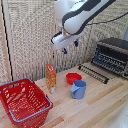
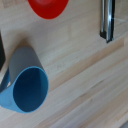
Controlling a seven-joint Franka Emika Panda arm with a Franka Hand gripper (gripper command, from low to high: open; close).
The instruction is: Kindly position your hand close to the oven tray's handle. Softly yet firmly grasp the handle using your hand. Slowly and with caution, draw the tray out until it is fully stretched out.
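Hand parted, empty, only exterior view; wrist adds oven tray end.

One oven, basket, cup, bowl, bottle.

Pale wood table carries oven, oven tray, red basket, blue cup, red bowl, bottle.

oven cut by right edge | fingers blurred, gap unclear | handle cut
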